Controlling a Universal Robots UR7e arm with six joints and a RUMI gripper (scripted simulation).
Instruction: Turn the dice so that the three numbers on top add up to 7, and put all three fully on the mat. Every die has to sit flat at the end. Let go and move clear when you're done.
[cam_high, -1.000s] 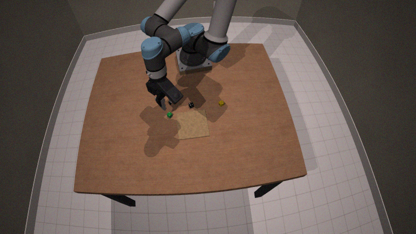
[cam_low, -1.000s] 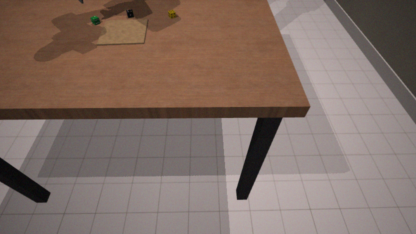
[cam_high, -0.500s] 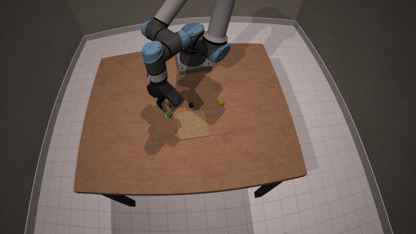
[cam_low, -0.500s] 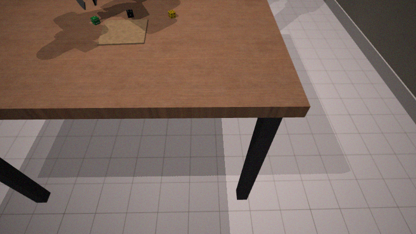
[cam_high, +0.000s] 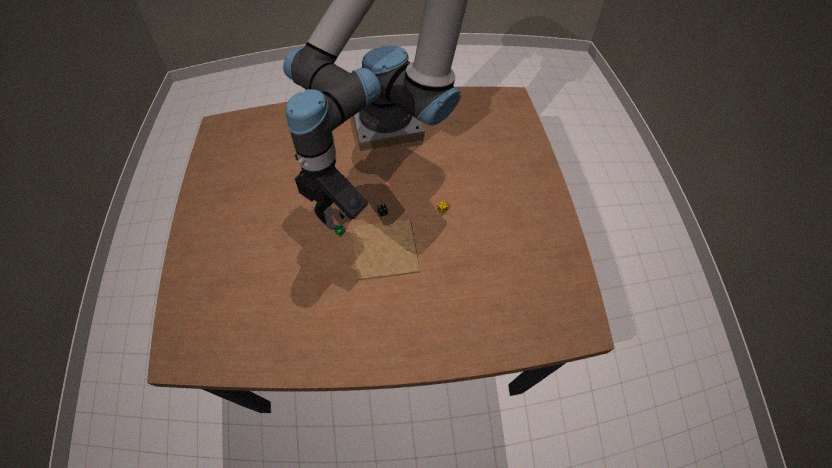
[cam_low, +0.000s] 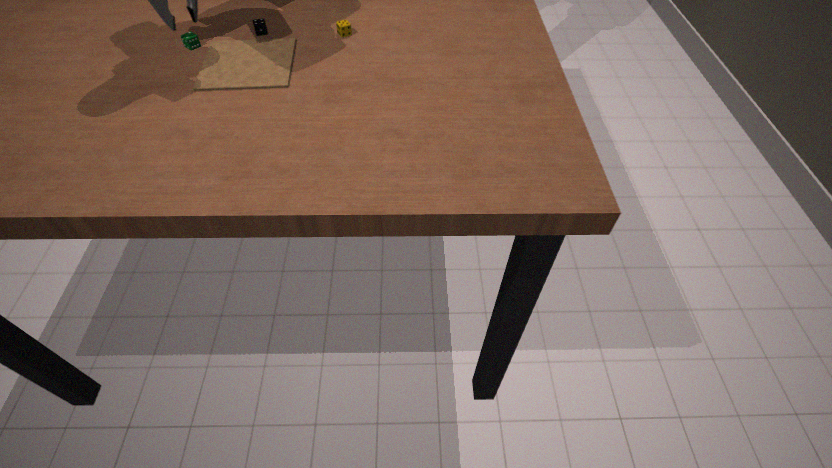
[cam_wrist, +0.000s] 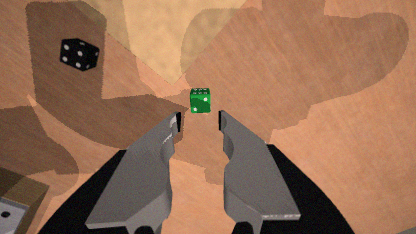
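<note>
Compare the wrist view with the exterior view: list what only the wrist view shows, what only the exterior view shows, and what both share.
Only the wrist view: a corner of the robot's base plate, at the lower left.

Only the exterior view: the yellow die, the table legs and the tiled floor.

Both: the green die, the black die, part of the mat, the wooden tabletop and the gripper's fingers, though the exterior view catches just their ends.

The fingers (cam_high: 335, 221) (cam_low: 181, 16) sit lower (nearer the green die (cam_high: 339, 230) (cam_low: 190, 40) (cam_wrist: 200, 101)).
</note>
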